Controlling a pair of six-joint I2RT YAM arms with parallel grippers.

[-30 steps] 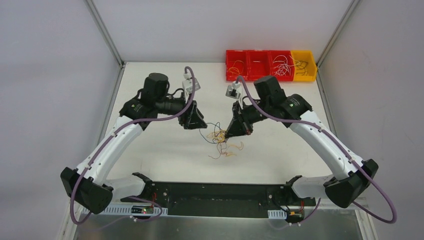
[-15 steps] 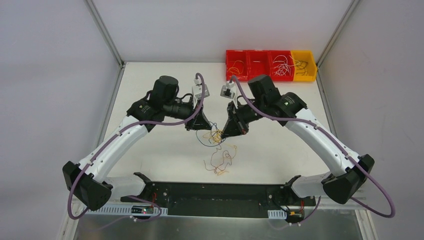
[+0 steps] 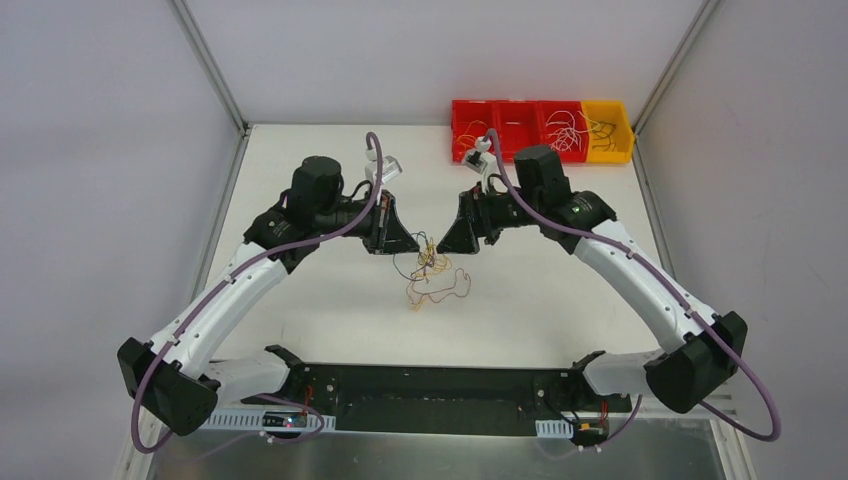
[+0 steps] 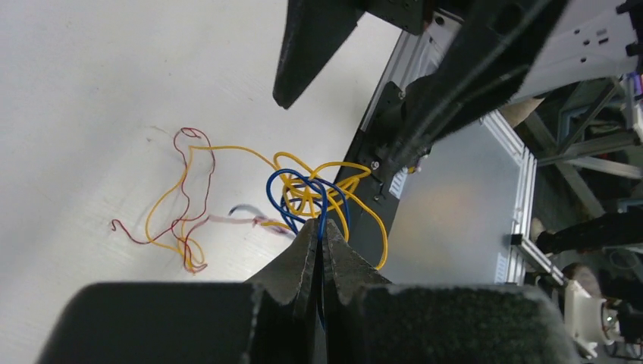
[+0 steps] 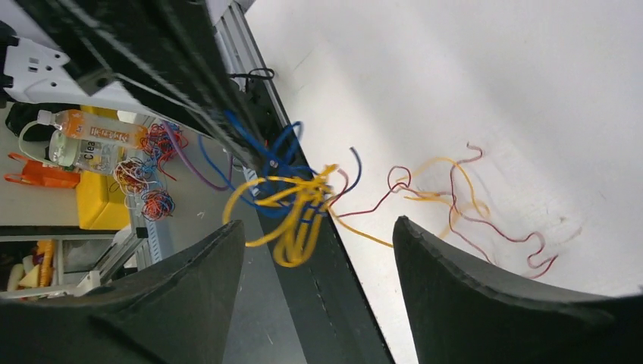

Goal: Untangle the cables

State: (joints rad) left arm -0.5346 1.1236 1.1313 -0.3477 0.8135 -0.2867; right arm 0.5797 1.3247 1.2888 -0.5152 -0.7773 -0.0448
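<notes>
The cables (image 3: 430,268) form a small knot of blue and yellow wires with loose yellow and dark red strands trailing onto the white table. My left gripper (image 3: 415,245) is at the knot's left side. In the left wrist view it (image 4: 321,231) is shut on a blue wire, and the blue-yellow knot (image 4: 307,193) hangs just past its tips. My right gripper (image 3: 447,245) is just right of the knot. In the right wrist view it (image 5: 319,221) stands open, the yellow loops (image 5: 292,208) dangle ahead of its jaws untouched, and the red strands (image 5: 493,220) lie on the table.
A row of red and yellow bins (image 3: 540,130) holding sorted wires stands at the back right of the table. A black rail (image 3: 430,385) runs along the near edge between the arm bases. Metal frame posts (image 3: 210,70) rise at the back corners.
My left gripper moved in and shut on a blue wire of the knot. My right gripper, shut at the knot before, has opened and drawn back. The loose strands shifted left.
</notes>
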